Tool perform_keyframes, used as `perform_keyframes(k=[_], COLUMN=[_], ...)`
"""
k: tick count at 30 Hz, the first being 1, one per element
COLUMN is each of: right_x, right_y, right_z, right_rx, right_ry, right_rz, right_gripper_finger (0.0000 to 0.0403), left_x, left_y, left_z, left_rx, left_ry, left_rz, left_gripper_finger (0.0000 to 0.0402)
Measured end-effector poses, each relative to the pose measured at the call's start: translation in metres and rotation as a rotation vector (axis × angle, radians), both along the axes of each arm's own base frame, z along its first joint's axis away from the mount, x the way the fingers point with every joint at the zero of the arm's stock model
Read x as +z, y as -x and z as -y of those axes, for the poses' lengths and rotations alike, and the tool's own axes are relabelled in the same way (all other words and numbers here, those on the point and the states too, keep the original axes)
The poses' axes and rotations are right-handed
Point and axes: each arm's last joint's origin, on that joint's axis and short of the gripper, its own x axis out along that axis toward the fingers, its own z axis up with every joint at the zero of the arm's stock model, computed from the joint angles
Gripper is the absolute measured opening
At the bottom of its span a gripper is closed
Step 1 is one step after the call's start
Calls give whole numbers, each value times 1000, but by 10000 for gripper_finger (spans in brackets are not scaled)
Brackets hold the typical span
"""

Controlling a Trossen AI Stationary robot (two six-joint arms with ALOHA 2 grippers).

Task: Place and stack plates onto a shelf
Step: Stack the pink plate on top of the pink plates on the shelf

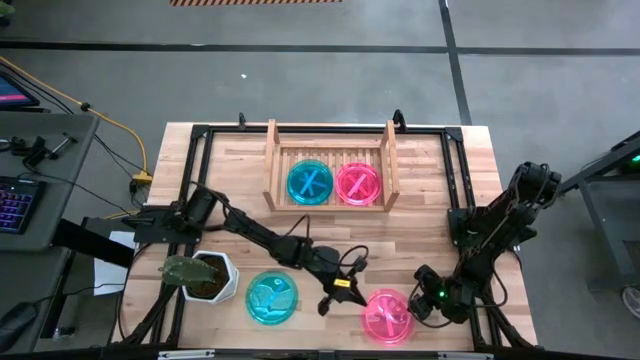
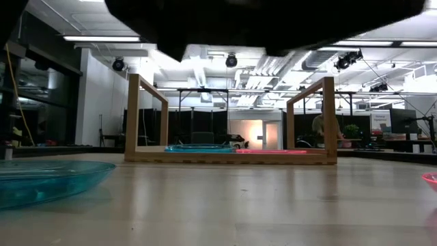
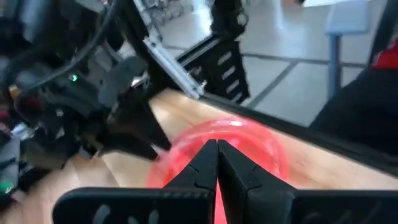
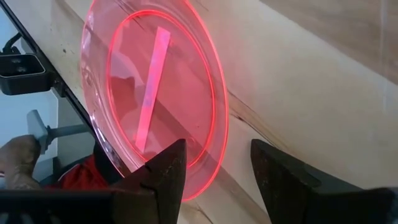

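Lower right of the high view: pink plate [image 1: 388, 316] lies between closed left gripper [image 1: 338, 293] and open right gripper [image 1: 424, 300] (nearer, straddling its rim).

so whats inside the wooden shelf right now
Two plates lie side by side on the shelf slats: a teal plate and a pink plate. Whether each is a single plate or a stack cannot be told.

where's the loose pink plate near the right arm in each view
High view: pink plate at the table's front edge, between the two pincers.
Low view: only its rim shows at the far right edge.
Left wrist view: behind the shut left pincer, plate at.
Right wrist view: fills the upper left, its edge by the open right pincer.
Shared landmark: the butcher-block table.
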Motion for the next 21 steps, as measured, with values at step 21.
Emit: perform_keyframes(k=[21], right_x=[1], right_y=[-2], right_z=[0], right_rx=[-28], right_ry=[9], right_rz=[38], right_gripper_finger=[177], left_x=[-31], left_y=[-27], left_z=[14], left_rx=[1], left_ry=[-118], left_rz=[-144], left_gripper_finger=[0])
